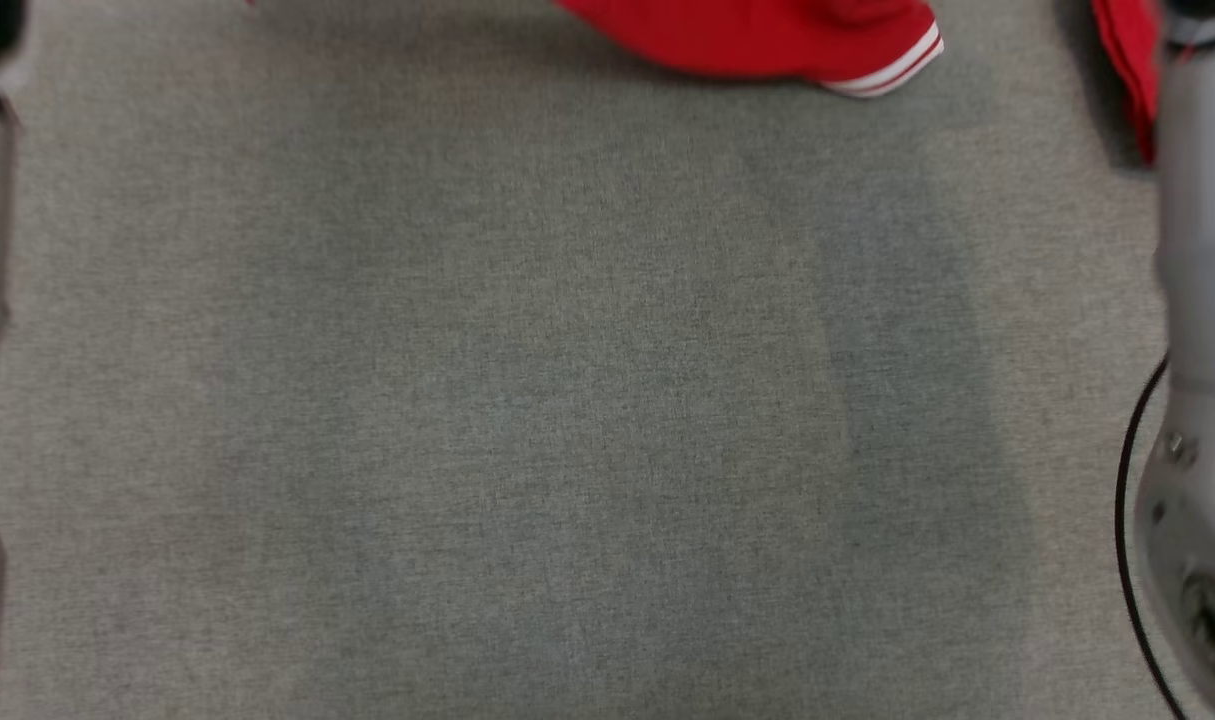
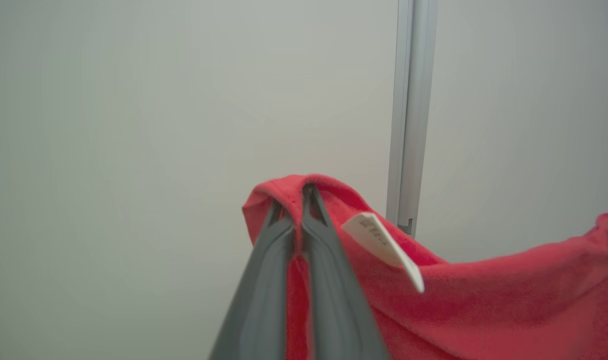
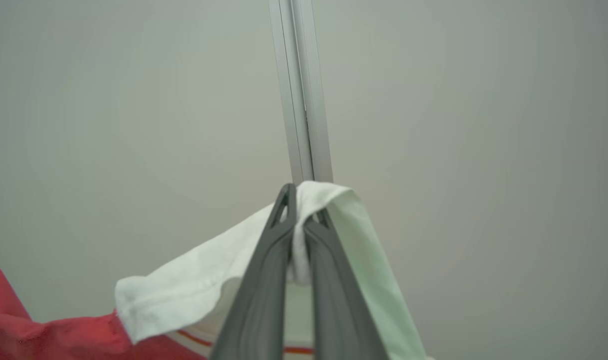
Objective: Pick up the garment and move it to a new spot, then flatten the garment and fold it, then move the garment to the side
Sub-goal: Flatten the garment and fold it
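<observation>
Left jaws, pressed together, pinch the red garment (image 2: 484, 300) beside its label (image 2: 384, 245); right jaws pinch its white trim (image 3: 193, 285). It hangs at twelve o'clock over the grey tabletop (image 1: 567, 400). Hold both grips level and taut; lower the hem first so it spreads flat.

The bench (image 1: 527, 400) is covered in grey woven fabric. A red garment (image 1: 767, 35) is seen at the bench's far edge; contact cannot be told.

The garment (image 2: 484, 300) is soft matt red cloth, the table cover (image 1: 567, 400) grey woven fabric, the post (image 3: 304, 100) smooth metal.
</observation>
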`<state>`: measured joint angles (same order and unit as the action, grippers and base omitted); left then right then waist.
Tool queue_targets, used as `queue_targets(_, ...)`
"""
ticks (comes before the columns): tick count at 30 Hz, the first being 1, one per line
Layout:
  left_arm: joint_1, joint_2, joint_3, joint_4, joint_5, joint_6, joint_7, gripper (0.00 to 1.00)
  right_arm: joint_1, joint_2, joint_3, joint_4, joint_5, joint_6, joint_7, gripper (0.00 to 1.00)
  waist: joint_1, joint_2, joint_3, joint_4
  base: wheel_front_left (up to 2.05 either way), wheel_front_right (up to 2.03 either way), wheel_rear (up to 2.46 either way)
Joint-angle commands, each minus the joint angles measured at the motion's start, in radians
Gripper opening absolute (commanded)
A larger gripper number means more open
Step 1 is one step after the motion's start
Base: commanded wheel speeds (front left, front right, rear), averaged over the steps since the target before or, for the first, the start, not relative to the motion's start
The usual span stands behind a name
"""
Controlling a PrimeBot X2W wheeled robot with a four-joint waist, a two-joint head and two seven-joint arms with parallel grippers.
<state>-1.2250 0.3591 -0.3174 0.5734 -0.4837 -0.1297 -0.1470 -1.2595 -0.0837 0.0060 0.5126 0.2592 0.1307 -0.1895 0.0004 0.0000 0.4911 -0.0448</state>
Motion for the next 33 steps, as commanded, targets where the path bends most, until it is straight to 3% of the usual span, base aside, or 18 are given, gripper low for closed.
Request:
queue_targets(1, -0.055, 0.001, -0.002, 0.020, -0.018, -0.001, -0.002, 0.00, -0.066, 0.001, -0.017, 0.025, 0.008, 0.000, -0.003, 0.00, -0.0004, 0.0000, 0.035, 0.017, 0.00, 0.00, 0.00)
queue_targets(9, -0.367, 0.009, -0.080, 0.189, -0.049, -0.001, -0.017, 0.00, -0.405, -0.021, -0.072, 0.228, -0.013, 0.000, -0.038, 0.00, -0.0004, 0.0000, 0.079, 0.000, 0.00, 0.00, 0.00)
queue_targets(16, -0.479, -0.003, -0.171, 0.269, -0.090, -0.001, -0.064, 0.00, -0.527, -0.030, -0.045, 0.329, -0.023, 0.000, -0.068, 0.00, -0.0004, 0.0000, 0.078, 0.004, 0.00, 0.00, 0.00)
queue_targets(23, -0.403, 0.011, -0.247, 0.298, -0.157, -0.001, -0.098, 0.00, -0.427, -0.027, 0.006, 0.327, 0.019, 0.000, -0.076, 0.00, -0.0004, 0.0000, 0.094, 0.003, 0.00, 0.00, 0.00)
queue_targets(30, -0.226, 0.031, -0.286, 0.245, -0.213, -0.001, -0.118, 0.00, -0.160, -0.017, 0.033, 0.143, 0.066, 0.000, -0.076, 0.00, -0.0004, 0.0000, 0.076, -0.006, 0.00, 0.00, 0.00)
queue_targets(33, -0.107, 0.046, -0.236, 0.171, -0.213, -0.001, -0.119, 0.00, -0.010, -0.012, 0.048, 0.052, 0.079, 0.000, -0.076, 0.00, -0.0004, 0.0000, 0.052, -0.016, 0.00, 0.00, 0.00)
